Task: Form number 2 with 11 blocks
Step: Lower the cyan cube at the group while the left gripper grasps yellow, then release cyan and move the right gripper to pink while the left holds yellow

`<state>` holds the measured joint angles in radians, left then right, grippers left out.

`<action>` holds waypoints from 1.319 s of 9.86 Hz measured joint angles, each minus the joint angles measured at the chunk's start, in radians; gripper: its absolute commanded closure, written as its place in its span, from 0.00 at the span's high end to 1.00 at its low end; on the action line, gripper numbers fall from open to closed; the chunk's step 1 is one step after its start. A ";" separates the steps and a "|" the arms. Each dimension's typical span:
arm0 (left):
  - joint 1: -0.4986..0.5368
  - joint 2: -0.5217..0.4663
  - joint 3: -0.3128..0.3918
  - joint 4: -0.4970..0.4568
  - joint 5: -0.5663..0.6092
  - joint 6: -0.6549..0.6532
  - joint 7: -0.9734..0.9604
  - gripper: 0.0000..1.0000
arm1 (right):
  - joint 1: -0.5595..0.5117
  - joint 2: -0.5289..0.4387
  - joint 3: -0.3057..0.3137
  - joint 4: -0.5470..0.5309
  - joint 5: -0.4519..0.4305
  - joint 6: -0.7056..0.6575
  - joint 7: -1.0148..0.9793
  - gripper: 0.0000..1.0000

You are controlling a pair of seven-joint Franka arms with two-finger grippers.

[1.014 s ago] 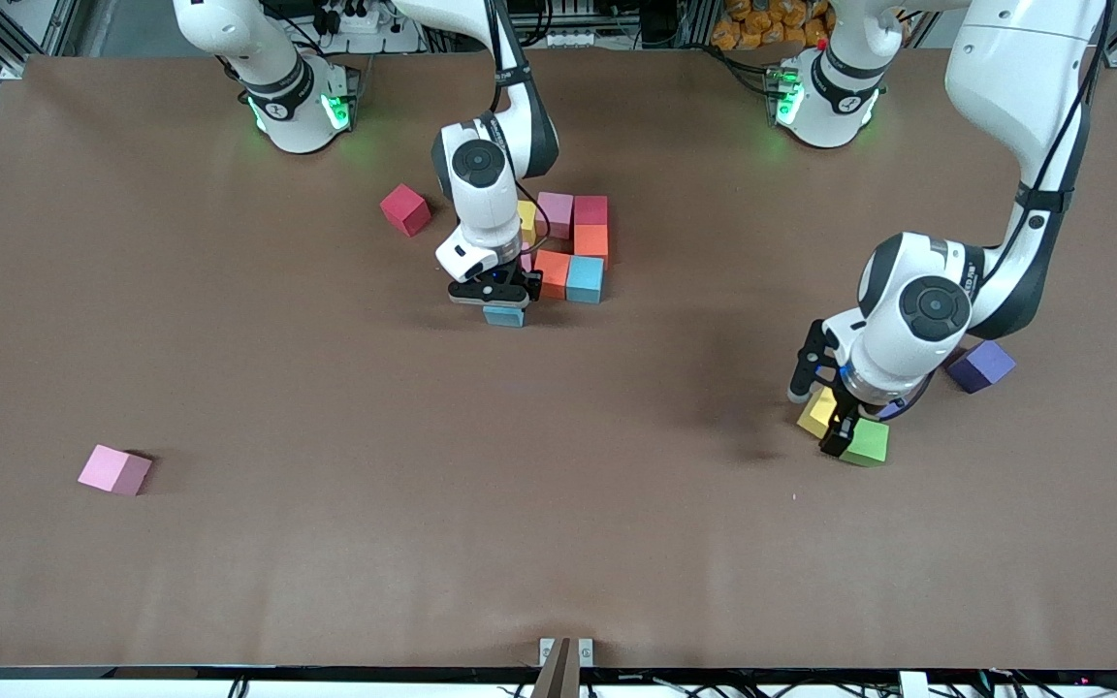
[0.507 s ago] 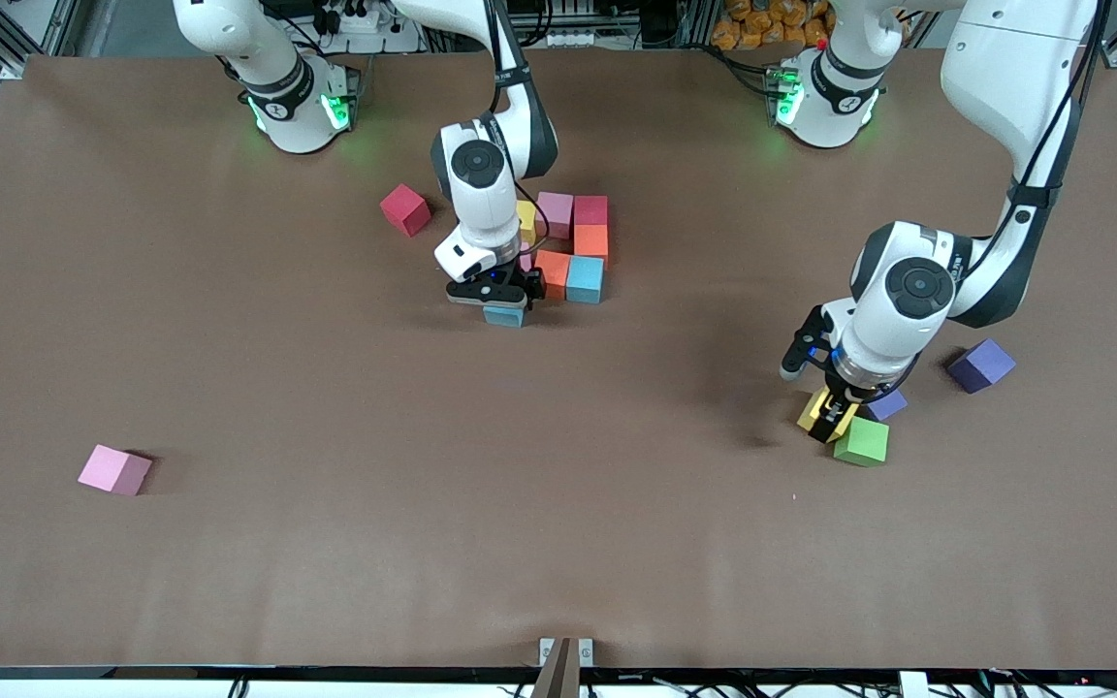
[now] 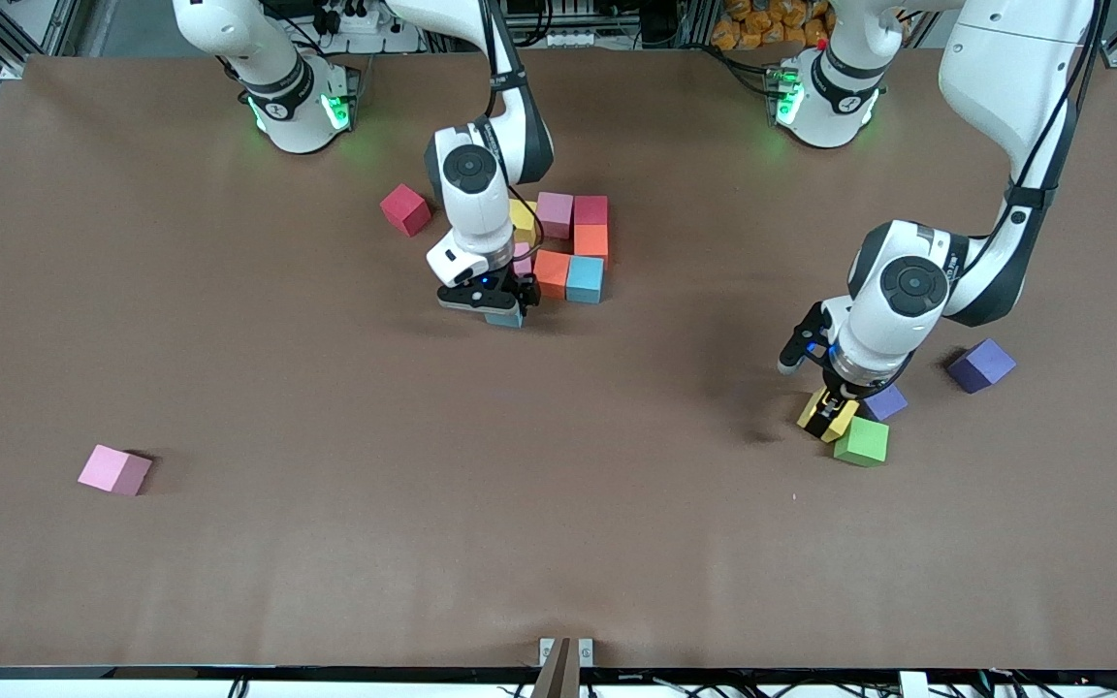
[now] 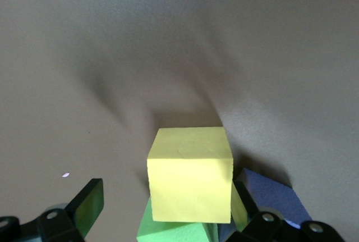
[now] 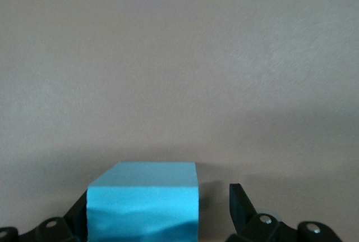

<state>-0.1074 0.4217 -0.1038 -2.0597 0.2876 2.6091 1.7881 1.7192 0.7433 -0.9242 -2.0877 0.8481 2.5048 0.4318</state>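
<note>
The blocks are small matte foam cubes of equal size. Eight of them form a started number 2 in the middle of the brown tabletop, close to the right arm's base. Its row farthest from the front camera has a yellow block, a pink block and a red-pink block, set edge to edge. Under the red-pink one comes an orange block. The next row has a second orange block and a light blue block, with a small pink part showing beside the arm. The long axis of the figure runs from the robots' bases toward the front camera.

The right gripper stands low over another light blue block at the nearest corner of the figure. Its fingers are released, with a gap beside the block.

The left gripper is at the left arm's end of the tabletop, with its fingers spread on both sides of a yellow cube. One finger is apart from it; I cannot tell if the other touches. A green block is just beside the yellow cube, nearer to the front camera, and a purple cube is also beside it. A second purple cube lies near.

A red block lies turned beside the figure, toward the right arm's end. A lone pink block lies well apart, near the front camera.
</note>
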 measured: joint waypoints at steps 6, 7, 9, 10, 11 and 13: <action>0.013 -0.003 0.001 -0.067 0.000 0.076 0.000 1.00 | -0.069 -0.007 -0.049 0.073 0.057 -0.156 -0.009 1.00; 0.014 -0.005 0.001 -0.077 0.000 0.088 0.000 1.00 | -0.121 -0.007 -0.068 0.110 0.058 -0.236 -0.065 1.00; 0.014 -0.014 0.001 -0.098 0.000 0.116 0.000 1.00 | -0.306 -0.012 -0.099 0.203 0.063 -0.401 -0.308 1.00; 0.015 -0.016 0.002 -0.104 0.000 0.122 0.000 1.00 | -0.395 -0.016 -0.100 0.231 0.065 -0.436 -0.440 1.00; 0.015 -0.017 0.002 -0.107 0.000 0.127 0.000 1.00 | -0.463 -0.019 -0.099 0.243 0.066 -0.447 -0.564 1.00; 0.016 -0.018 0.002 -0.114 0.000 0.138 0.000 1.00 | -0.574 -0.018 -0.092 0.263 0.066 -0.446 -0.796 1.00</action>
<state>-0.0918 0.4037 -0.1021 -2.1742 0.2877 2.7467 1.7882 1.1448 0.7251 -1.0164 -1.8242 0.9138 2.0588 -0.3638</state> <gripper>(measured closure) 0.000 0.000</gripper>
